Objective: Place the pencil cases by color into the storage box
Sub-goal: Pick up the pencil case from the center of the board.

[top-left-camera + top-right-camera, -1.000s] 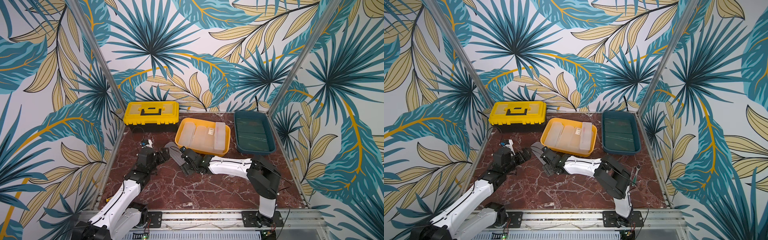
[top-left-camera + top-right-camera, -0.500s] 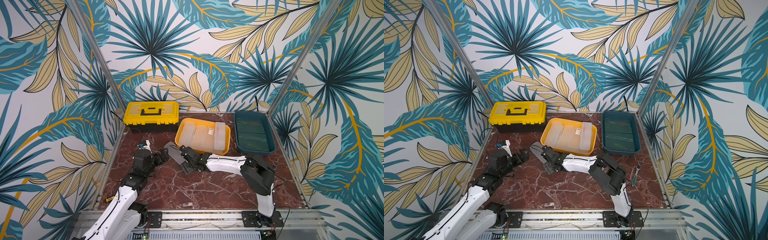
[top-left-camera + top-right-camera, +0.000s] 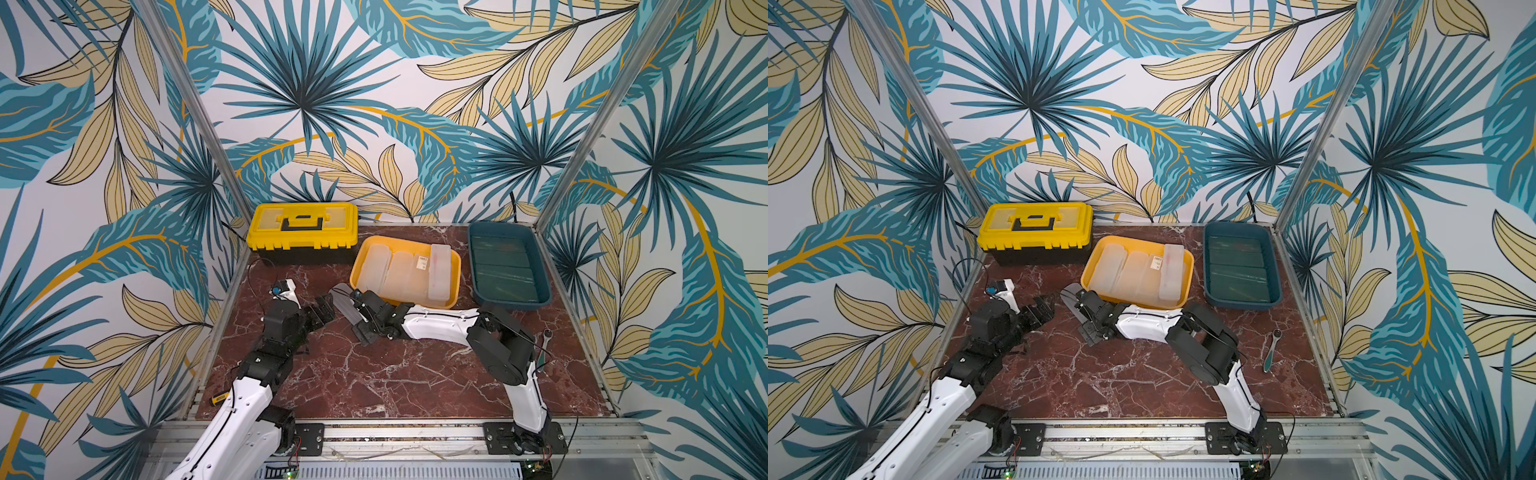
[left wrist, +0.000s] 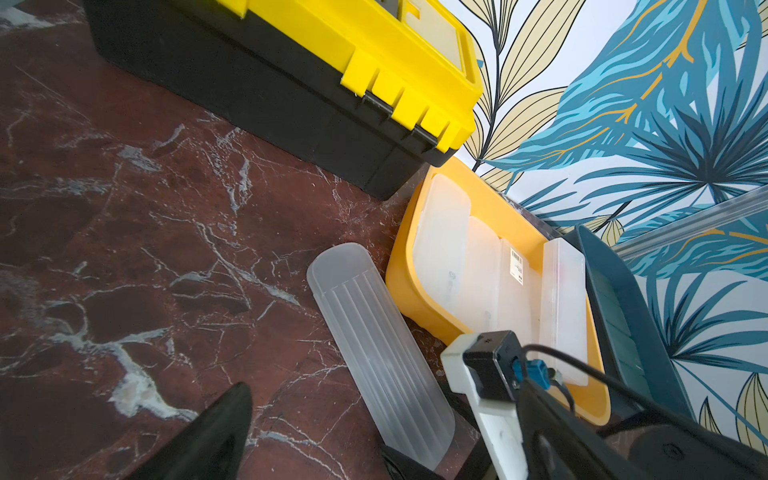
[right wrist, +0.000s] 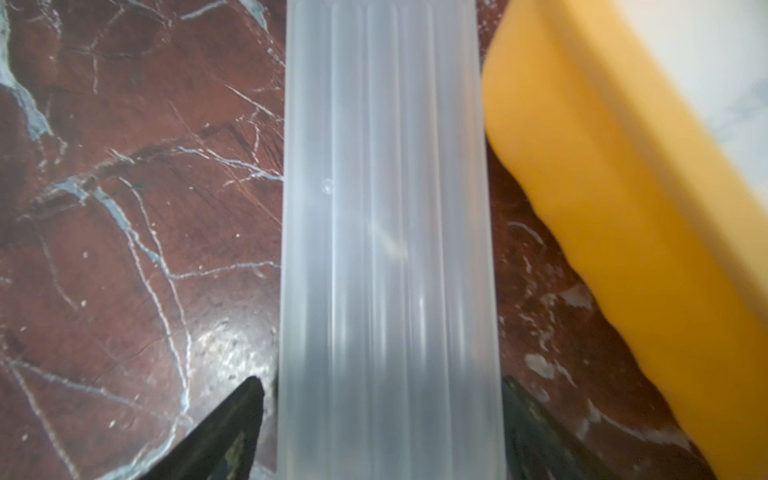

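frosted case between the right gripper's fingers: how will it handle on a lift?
Probably stiff: the frosted pencil case shows straight moulded ribs and no sag. Likely light: it is translucent, with nothing visible inside. The right gripper is about to grip smooth plastic near one end, so it may pivot or slip.

Note: one frosted translucent ribbed plastic pencil case (image 4: 380,353) sits out on the red marble tabletop (image 3: 374,374), just beside the near left corner of the yellow plastic tray (image 3: 456,286).

Inside that tray you have four frosted white cases (image 3: 401,274). One carries a barcode sticker (image 3: 422,262), and the rightmost stands on edge.

Several dark green cases (image 3: 503,266) lie flat, crosswise, in the teal plastic tray (image 3: 471,257).
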